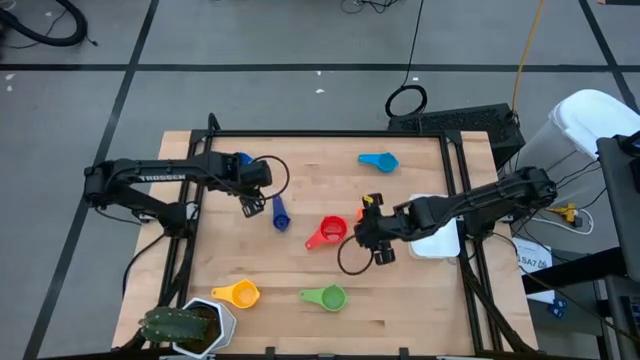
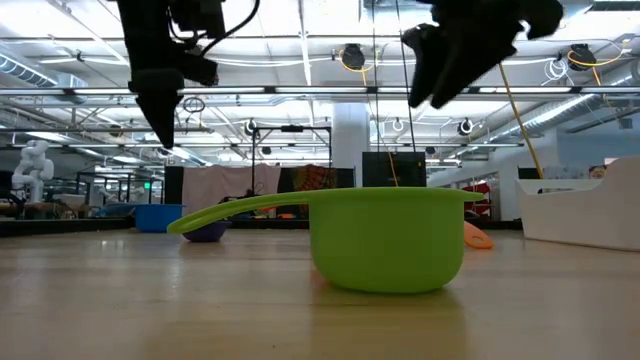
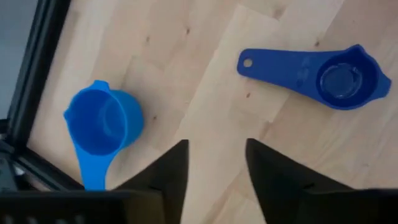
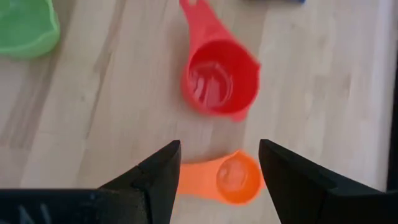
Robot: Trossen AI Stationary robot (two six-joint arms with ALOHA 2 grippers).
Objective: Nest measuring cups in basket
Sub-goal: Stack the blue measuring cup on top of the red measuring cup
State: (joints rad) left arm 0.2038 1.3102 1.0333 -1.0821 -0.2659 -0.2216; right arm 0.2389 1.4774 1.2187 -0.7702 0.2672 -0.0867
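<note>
The right claw [image 1: 368, 236] hovers with its jaws wide above the orange cup [image 4: 233, 178], which lies just beside the red cup [image 1: 330, 231] near the middle of the desk [image 1: 300, 160]. My judgement is that the orange cup is the one being lined up. To do this well, the claw should come straight down with the bowl or flat handle centred between the jaws, staying clear of the red cup so it is not knocked. The white basket [image 1: 440, 243] sits at the desk's right edge, partly under the right arm, so the carry is short; no cup can be seen in it.

The left claw [image 3: 214, 177] hangs over the left rear of the desk, its jaws narrowly parted and holding nothing, with a blue cup [image 3: 99, 124] and the dark blue cup [image 3: 323, 78] lying apart below it.

The desk is pale wood in a dark frame. Another blue cup [image 1: 378, 160] rests toward the back, the green cup [image 1: 325, 297] and yellow cup [image 1: 237, 294] toward the front, and a potted plant [image 1: 185, 325] at the front left corner. Beyond is grey floor with cables and an open workshop.
</note>
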